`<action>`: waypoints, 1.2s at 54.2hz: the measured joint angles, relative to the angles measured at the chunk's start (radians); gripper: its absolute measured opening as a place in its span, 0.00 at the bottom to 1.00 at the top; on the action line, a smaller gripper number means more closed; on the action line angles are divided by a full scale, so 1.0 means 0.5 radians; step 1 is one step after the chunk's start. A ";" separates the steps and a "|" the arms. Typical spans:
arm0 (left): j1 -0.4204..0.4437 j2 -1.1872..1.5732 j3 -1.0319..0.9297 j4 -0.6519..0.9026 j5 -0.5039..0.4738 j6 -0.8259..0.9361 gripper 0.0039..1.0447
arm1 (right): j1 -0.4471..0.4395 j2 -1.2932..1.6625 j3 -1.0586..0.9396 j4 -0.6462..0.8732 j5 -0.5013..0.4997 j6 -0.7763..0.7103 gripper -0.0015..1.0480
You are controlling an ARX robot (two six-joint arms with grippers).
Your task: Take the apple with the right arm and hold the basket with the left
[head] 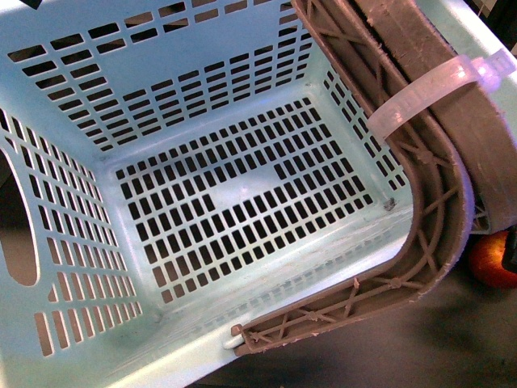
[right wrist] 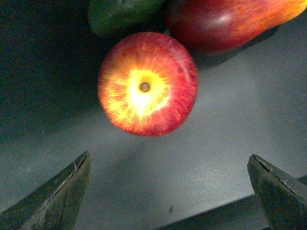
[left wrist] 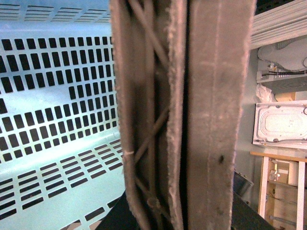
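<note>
Apple: the apple (right wrist: pixel 147 84) lies on the dark desk (right wrist: pixel 206 158), ahead of the right tool (right wrist: pixel 170 191) and apart from it; in the front view a slice of it (head: pixel 493 260) shows beyond the basket's right corner.
Apple's facing: its yellow end with the small brown pit points straight at the right wrist camera. It is round, with no real long axis; its core axis runs toward that camera.
Neighbours: a dark green fruit (right wrist: pixel 120 14) and a second red fruit (right wrist: pixel 225 21) sit on its far side, touching it or nearly so.
Right tool: jaws spread wide, empty, one tip on each side of the apple's line.
Step in hand: the approach to the pick, I judge; nothing is grasped.
Next move: advance until the tips flank the apple's widest part, then close without nudging the neighbours.
Basket: the turquoise basket (head: pixel 73 267) fills the front view, empty, tilted; a white zip tie (head: pixel 428 93) wraps its brown handle (head: pixel 428 242).
Left tool: not seen itself; the handle (left wrist: pixel 220 115) fills its camera very close, so a hold seems likely, but I cannot tell.
</note>
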 joint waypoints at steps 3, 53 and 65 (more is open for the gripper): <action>0.000 0.000 0.000 0.000 0.001 0.000 0.16 | 0.016 0.053 0.041 -0.001 0.003 0.002 0.92; 0.000 0.000 0.000 0.000 0.000 0.001 0.16 | 0.049 0.621 0.685 -0.172 0.095 0.017 0.92; 0.000 0.000 0.000 0.000 0.000 0.000 0.16 | 0.047 0.666 0.725 -0.179 0.104 0.008 0.79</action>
